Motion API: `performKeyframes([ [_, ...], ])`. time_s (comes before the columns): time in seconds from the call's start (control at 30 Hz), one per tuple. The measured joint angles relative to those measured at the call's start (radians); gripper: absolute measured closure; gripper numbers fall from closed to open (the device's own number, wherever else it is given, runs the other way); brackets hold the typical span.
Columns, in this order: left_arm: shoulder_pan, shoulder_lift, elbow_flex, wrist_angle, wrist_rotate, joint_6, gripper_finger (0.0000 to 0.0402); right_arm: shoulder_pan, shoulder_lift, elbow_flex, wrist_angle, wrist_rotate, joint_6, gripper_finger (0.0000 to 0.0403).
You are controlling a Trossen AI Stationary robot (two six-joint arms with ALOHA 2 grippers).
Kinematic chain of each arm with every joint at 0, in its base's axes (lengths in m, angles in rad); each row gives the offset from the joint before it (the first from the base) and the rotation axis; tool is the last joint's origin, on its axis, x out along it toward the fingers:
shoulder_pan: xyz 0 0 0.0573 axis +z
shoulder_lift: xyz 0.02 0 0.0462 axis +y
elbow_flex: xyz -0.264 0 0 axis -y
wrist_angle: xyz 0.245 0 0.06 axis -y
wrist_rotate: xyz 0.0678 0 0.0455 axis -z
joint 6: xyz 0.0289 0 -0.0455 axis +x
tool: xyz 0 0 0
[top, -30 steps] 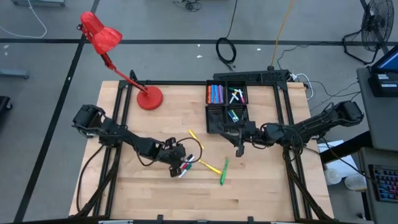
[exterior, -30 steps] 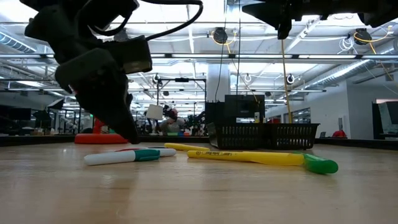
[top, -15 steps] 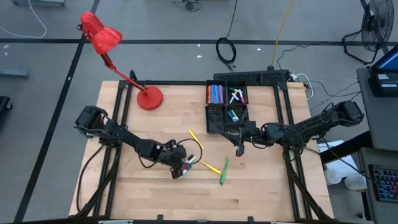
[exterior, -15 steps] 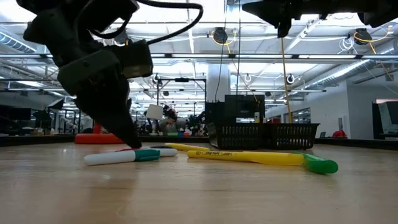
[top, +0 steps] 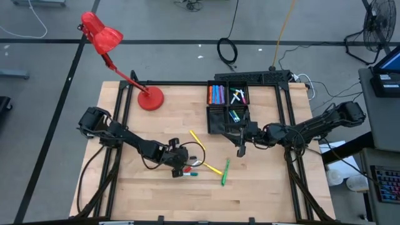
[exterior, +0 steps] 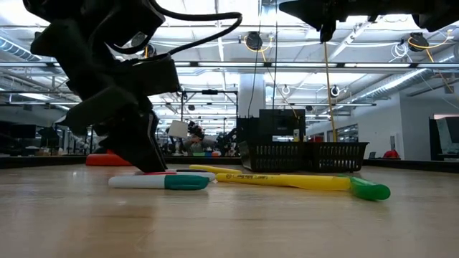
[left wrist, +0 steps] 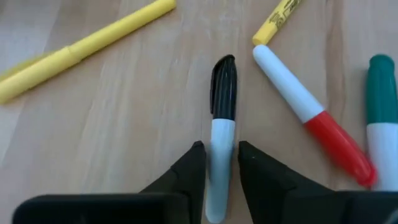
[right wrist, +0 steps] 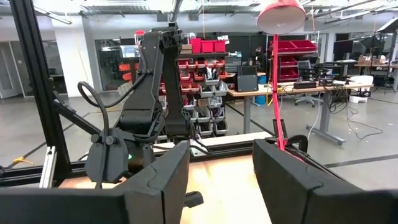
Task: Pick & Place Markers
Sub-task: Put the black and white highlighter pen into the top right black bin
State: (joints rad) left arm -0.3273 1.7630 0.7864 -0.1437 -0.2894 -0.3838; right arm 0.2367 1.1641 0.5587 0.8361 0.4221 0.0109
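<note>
Loose markers lie flat on the wooden table near my left gripper (top: 181, 167): one white with a black cap (left wrist: 221, 124), one white and red (left wrist: 311, 118), one white and teal (exterior: 161, 182), two yellow (top: 212, 167) (top: 197, 137) and one green (top: 224, 172). My left gripper is down at the table, closing around the black-capped marker. My right gripper (top: 240, 149) hovers open above the table just near of the black tray (top: 212, 119) and holds nothing. Its fingers (right wrist: 161, 180) stand wide apart. More markers lie in the tray's compartments. My left gripper straddles the black-capped marker at its white barrel (left wrist: 222, 140), one finger on each side. The fingers (left wrist: 189, 171) slant down from above and lie along the marker. It lies flat on the table, its black cap pointing away from the gripper.
A red desk lamp's base (top: 150, 99) stands at the table's far left. The black four-compartment tray sits at the far right of centre. A black frame (top: 187, 83) borders the table. Bare wood (top: 269, 181) lies at the near right.
My left gripper has moved a little among the loose markers and settled lower at the table. The white and teal marker has slid a short way along the table. My right arm has kept still.
</note>
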Motion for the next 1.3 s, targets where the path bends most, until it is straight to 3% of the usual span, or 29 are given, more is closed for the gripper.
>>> performKeyframes([
  [0.2,0.002,0.000,-0.002,-0.012,-0.011,0.067,0.0371,0.000,0.000,0.000,-0.006,0.000,0.003,0.0238],
  [0.5,0.010,-0.091,-0.014,-0.040,-0.121,0.160,0.0373,-0.010,0.000,0.000,-0.045,0.010,0.002,0.0238],
  [0.63,0.002,-0.204,-0.007,0.058,-0.188,0.274,0.0373,-0.014,0.000,0.000,-0.125,0.172,0.003,0.0238],
  [0.73,0.015,-0.269,-0.019,0.177,-0.175,0.406,0.0373,-0.014,0.000,0.000,-0.218,0.324,0.004,0.0238],
  [0.87,0.078,-0.330,-0.061,0.416,-0.045,0.607,0.0373,-0.015,0.000,0.000,-0.331,0.432,0.004,0.0238],
  [1.07,0.238,-0.342,-0.135,0.779,0.403,0.760,0.0373,-0.026,0.000,0.000,-0.372,0.435,0.000,0.0238],
  [1.17,0.300,-0.325,-0.139,0.876,0.557,0.715,0.0373,-0.045,0.007,0.000,-0.345,0.342,0.003,0.0238],
  [1.3,0.326,-0.323,-0.141,0.882,0.590,0.689,0.0373,-0.062,0.072,0.000,-0.158,0.130,0.004,0.0236],
])
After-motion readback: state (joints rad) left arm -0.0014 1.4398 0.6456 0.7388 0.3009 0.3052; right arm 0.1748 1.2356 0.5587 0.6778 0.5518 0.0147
